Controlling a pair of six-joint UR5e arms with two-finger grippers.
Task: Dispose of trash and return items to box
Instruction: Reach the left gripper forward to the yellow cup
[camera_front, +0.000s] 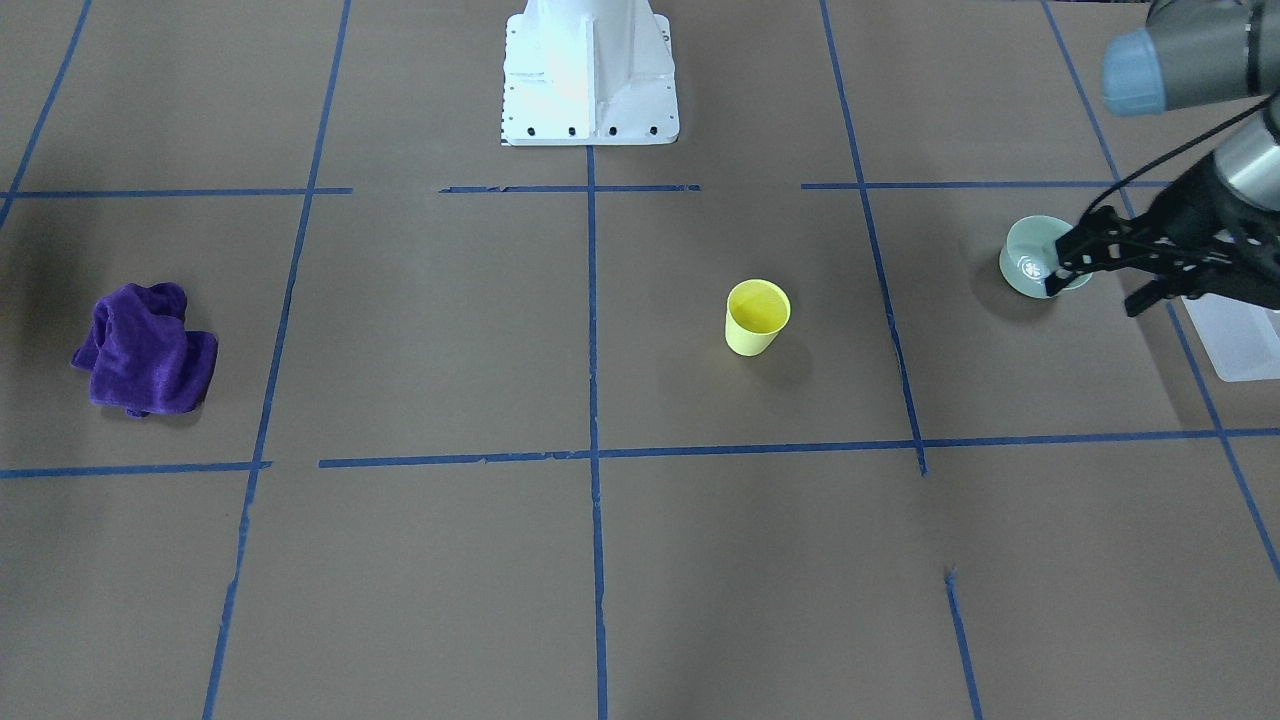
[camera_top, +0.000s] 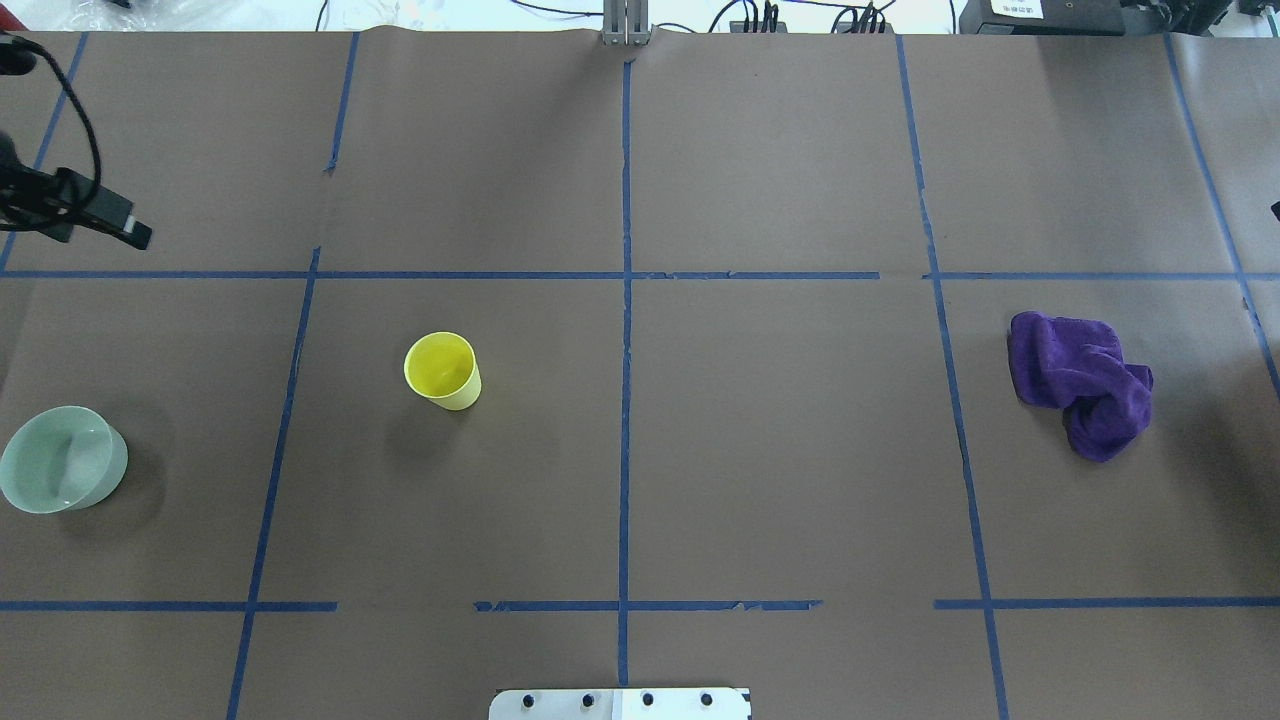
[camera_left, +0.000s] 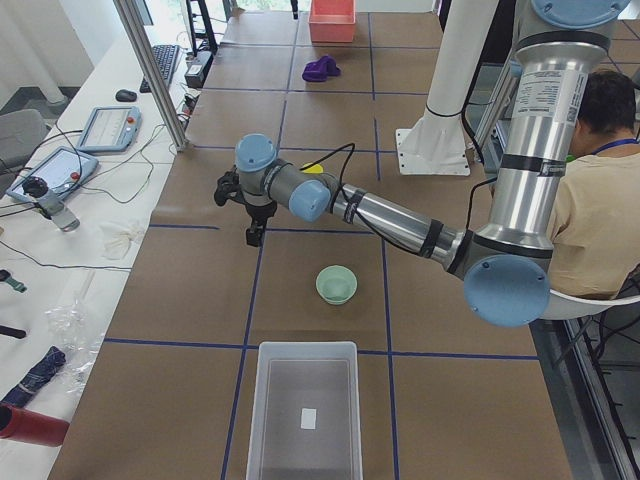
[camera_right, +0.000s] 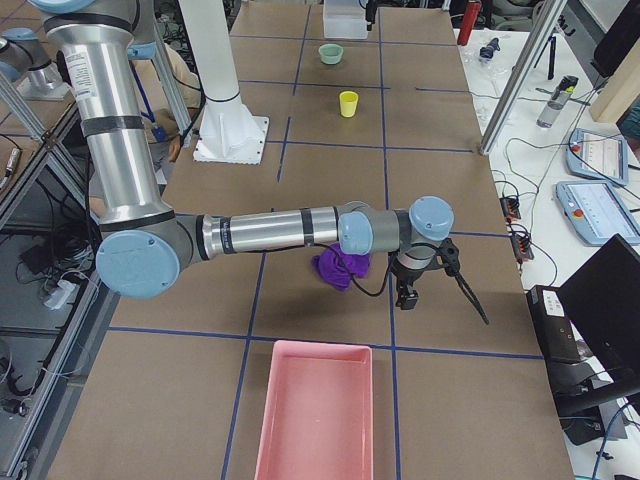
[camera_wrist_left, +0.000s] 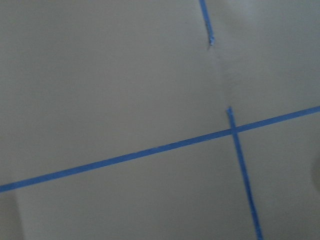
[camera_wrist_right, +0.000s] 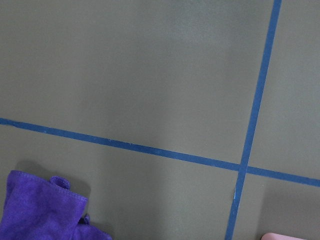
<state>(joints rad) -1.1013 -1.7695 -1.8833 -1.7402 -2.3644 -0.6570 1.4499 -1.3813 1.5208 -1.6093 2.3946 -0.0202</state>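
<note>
The yellow cup (camera_front: 757, 318) stands upright near the table's middle, and shows in the overhead view (camera_top: 443, 372). The pale green bowl (camera_top: 62, 460) stands upright on the robot's left side, also in the front view (camera_front: 1030, 250). The frosted white box (camera_left: 305, 410) lies at the table's left end, empty but for a small label. My left gripper (camera_front: 1060, 262) hangs in the air above the table, away from the bowl; it is open. My right gripper (camera_right: 404, 296) hovers beside a purple cloth (camera_right: 340, 268); it is open.
The crumpled purple cloth (camera_top: 1085, 385) lies on the robot's right side. A pink tray (camera_right: 315, 415) sits at the table's right end. The white robot base (camera_front: 590, 75) stands at the table's edge. A person (camera_left: 600, 200) sits behind the robot.
</note>
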